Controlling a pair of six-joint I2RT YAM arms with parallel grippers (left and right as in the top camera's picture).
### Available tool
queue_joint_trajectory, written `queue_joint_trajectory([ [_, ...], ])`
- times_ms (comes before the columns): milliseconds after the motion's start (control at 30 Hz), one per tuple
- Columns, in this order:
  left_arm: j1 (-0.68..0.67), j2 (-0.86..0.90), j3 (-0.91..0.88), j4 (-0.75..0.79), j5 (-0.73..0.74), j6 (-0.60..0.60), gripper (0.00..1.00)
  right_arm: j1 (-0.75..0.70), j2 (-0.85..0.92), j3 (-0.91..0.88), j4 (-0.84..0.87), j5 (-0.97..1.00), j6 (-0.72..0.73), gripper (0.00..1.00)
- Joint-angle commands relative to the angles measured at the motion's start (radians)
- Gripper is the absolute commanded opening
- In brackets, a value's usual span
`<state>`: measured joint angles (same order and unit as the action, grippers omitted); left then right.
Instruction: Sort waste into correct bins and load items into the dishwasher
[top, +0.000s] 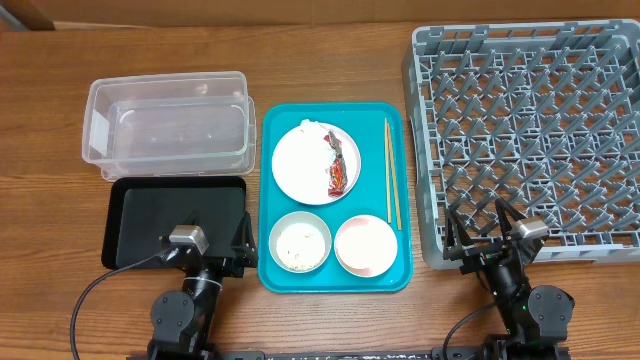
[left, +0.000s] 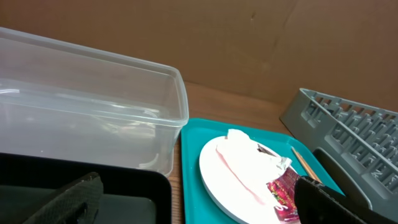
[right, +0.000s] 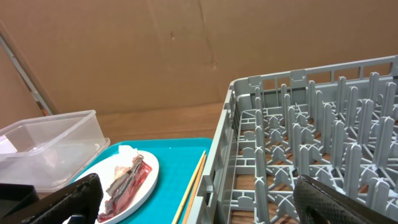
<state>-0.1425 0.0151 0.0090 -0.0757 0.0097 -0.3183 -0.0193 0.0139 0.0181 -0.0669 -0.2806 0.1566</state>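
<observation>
On teal tray (top: 268, 215): wrapper (top: 338, 165) on plate (top: 298, 165), rice (top: 298, 256) in bowl (top: 276, 240); left end effector (left: 199, 202), right end effector (right: 202, 202) spread

tray (top: 268, 190) between bins (top: 165, 125) and rack (top: 530, 140)

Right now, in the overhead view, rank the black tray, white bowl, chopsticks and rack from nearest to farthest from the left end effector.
1. Black tray: under the left end effector.
2. White bowl: just to its right.
3. Chopsticks: farther right and back.
4. Rack: far right.
</observation>
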Motion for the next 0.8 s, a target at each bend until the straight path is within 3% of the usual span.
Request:
queue_joint_trajectory([
  [0,-0.002,-0.01,-0.004,0.002,-0.04,0.005,1.0,-0.005,-0.011,-0.01,0.01,0.01,-0.004,1.0],
  [367,-0.002,-0.01,-0.004,0.008,0.021,-0.007,1.0,-0.005,-0.011,-0.01,0.01,0.008,-0.003,1.0],
  [567,-0.002,-0.01,-0.004,0.138,0.116,-0.034,1.0,-0.005,-0.011,-0.01,0.035,-0.006,0.001,1.0],
  [767,-0.002,-0.01,-0.004,0.209,0.123,-0.044,1.0,-0.005,-0.011,-0.001,0.09,-0.158,0.005,1.0],
])
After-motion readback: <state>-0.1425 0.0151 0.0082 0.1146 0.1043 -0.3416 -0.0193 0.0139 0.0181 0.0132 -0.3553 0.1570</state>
